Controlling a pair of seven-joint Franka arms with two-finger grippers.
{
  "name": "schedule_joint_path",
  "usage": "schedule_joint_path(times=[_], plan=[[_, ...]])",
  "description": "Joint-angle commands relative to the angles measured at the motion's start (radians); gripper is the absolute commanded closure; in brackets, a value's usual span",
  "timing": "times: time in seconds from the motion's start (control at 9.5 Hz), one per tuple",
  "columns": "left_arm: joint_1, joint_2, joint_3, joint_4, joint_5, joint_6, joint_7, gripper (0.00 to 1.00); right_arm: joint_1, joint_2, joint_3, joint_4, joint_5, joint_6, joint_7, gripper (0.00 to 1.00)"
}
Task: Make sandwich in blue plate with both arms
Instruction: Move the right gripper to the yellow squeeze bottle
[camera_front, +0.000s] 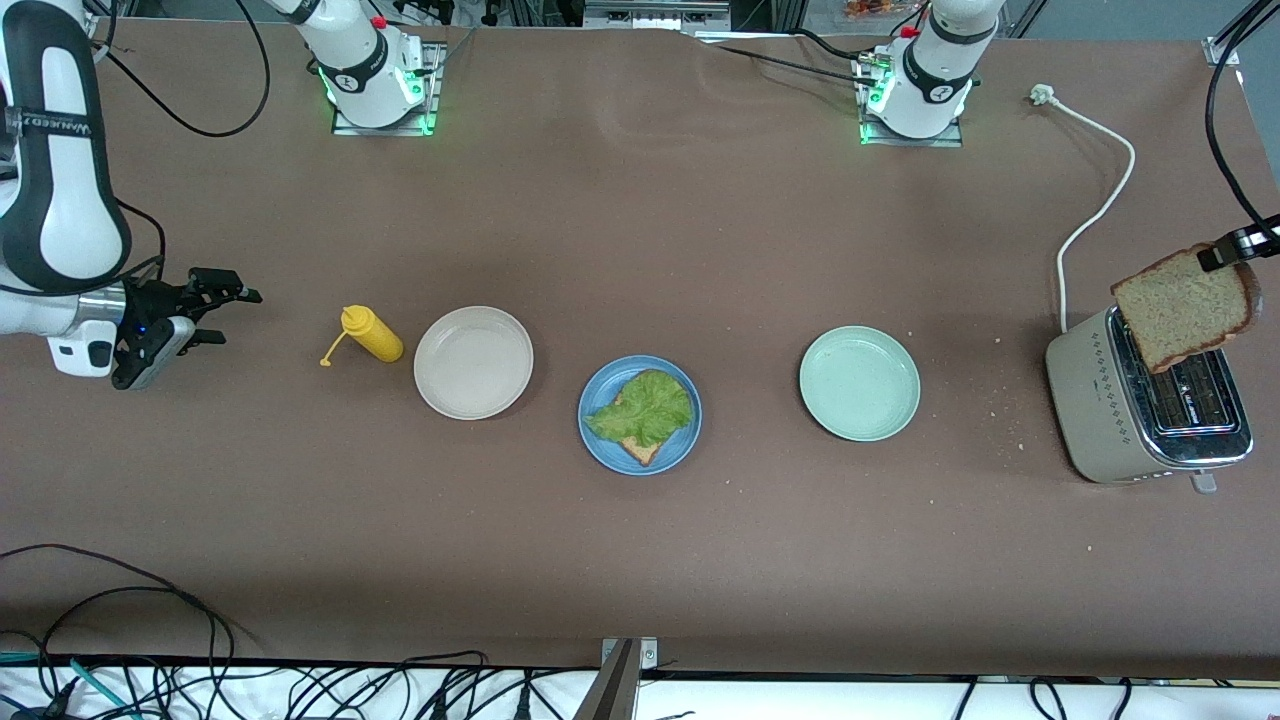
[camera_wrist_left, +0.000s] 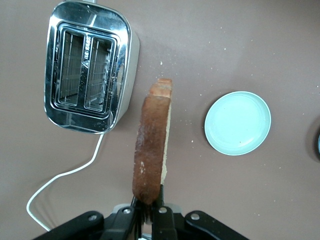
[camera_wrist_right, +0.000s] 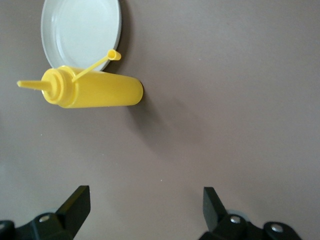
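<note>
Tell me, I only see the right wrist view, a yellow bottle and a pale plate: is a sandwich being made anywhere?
Observer: Yes. The blue plate holds a bread slice with a lettuce leaf on it.
Operator: Where's the top slice?
Observer: The left gripper is shut on the second bread slice, over the toaster.
Operator: And my gripper?
Observer: The right gripper is moving, open, still short of the bottle.

- The right arm (camera_front: 55, 150), at the edge of the front view, wears a black band with pale lettering that seems to read "WANUEED"; the letters are turned and partly hidden, so the spelling is uncertain.
- The toaster (camera_front: 1140, 410) carries small white print beside its slots, too small to read.
- No other text is legible.
</note>
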Motion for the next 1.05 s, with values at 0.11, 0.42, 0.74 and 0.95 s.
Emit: schedule_joint_path(times=[0.11,0.42,0.74,0.95], plan=[[-0.026,0.014,-0.004,0.002,-0.014,-0.007,-0.069,1.00,-0.085,0.044,0.021,-0.069,0.193,-0.024,-0.318,0.00],[-0.049,0.015,-0.001,0.004,-0.014,-0.005,-0.112,1.00,-0.085,0.049,0.024,-0.101,0.222,-0.024,-0.378,0.00],[-0.293,0.011,0.268,0.007,-0.060,-0.005,-0.104,1.00,-0.082,0.076,0.027,-0.106,0.317,-0.041,-0.651,0.00],[-0.443,0.009,0.426,0.002,-0.075,-0.004,-0.096,1.00,-0.084,0.124,0.027,-0.104,0.412,-0.105,-0.836,0.00]])
